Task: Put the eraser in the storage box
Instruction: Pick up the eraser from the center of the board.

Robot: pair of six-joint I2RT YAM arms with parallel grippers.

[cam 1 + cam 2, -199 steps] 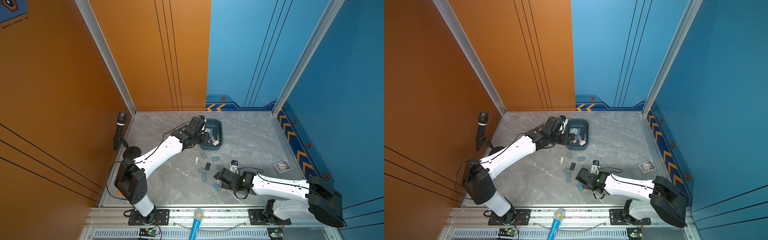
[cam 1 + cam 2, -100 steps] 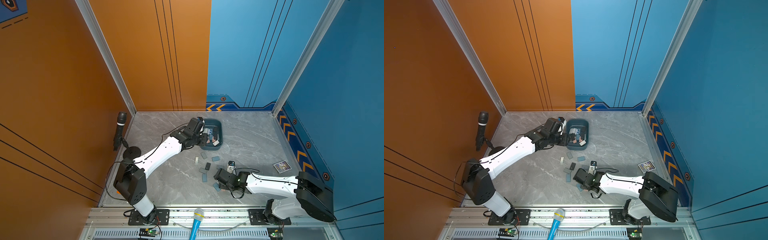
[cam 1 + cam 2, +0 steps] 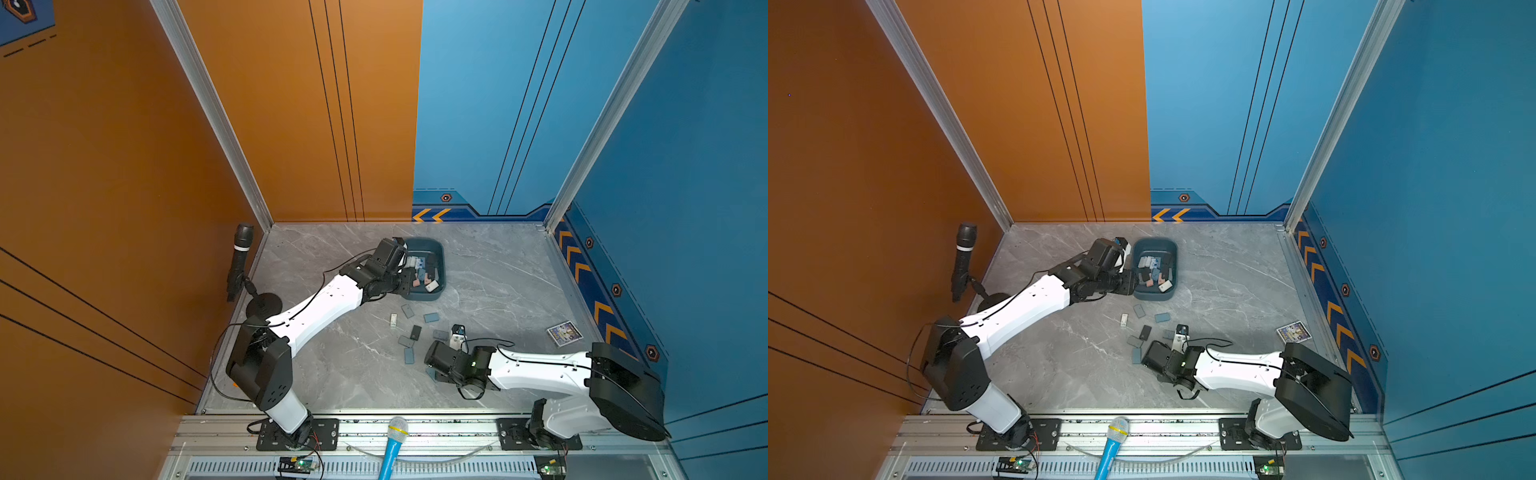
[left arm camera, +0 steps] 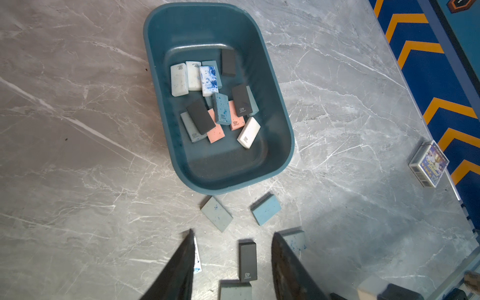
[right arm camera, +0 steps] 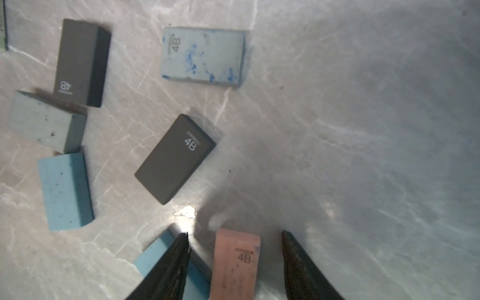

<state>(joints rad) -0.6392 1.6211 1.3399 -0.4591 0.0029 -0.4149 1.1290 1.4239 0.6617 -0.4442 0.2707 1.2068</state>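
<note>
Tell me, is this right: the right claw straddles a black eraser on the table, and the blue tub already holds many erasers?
No: the right claw straddles a pink eraser, not black, on the table, as the right wrist view shows. The tub part stands.

The storage box (image 3: 1154, 295) holds several erasers (image 3: 1155, 275); the left arm (image 3: 1025, 307) reaches to its side; loose erasers (image 3: 1145, 331) dot the surface (image 3: 1225, 282) by the right arm (image 3: 1237, 368).

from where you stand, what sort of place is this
Probably a robot recording booth: orange and blue wall panels around a marble-look table, left arm and right arm bolted to an aluminium rail, a black microphone.
</note>
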